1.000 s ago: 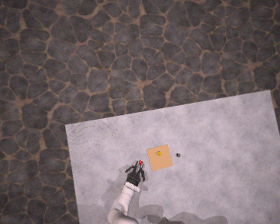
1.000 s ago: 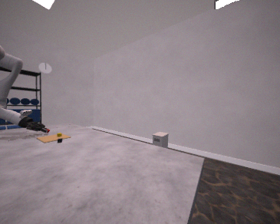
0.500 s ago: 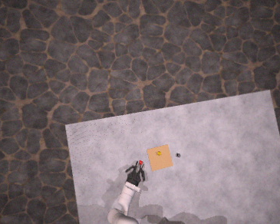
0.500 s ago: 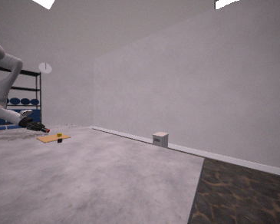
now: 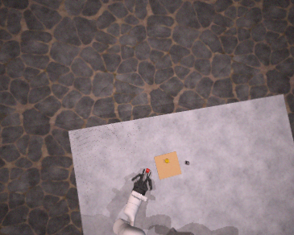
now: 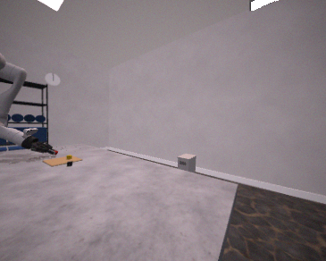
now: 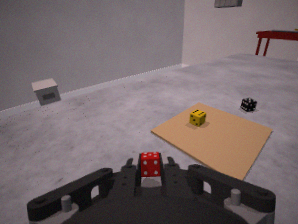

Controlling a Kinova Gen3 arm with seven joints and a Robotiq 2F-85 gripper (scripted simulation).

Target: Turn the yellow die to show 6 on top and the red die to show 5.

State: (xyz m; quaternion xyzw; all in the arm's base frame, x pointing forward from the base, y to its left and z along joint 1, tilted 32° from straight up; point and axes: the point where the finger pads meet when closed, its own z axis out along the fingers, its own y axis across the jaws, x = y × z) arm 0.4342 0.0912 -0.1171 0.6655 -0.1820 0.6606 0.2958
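My gripper (image 5: 147, 171) (image 6: 54, 152) (image 7: 150, 161) is shut on the red die (image 5: 147, 171) (image 6: 55, 152) (image 7: 150, 164). It is tilted well over and holds the die above the table, left of the mat in the top view. The red face towards the wrist camera shows white pips near its corners; a narrow strip of another face shows above it. The yellow die (image 5: 167, 161) (image 6: 69, 157) (image 7: 198, 118) sits on the tan mat (image 5: 170, 171) (image 6: 56, 163) (image 7: 225, 145). Its top has dark pips in two rows, too small to count surely. The mat looks flat.
The black die (image 5: 187, 162) (image 6: 70, 164) (image 7: 248, 104) lies on the table just off the mat, to its right in the top view. The grey table (image 5: 232, 161) extends around them. A pale box (image 6: 187, 163) (image 7: 46, 92) stands farther off by the wall.
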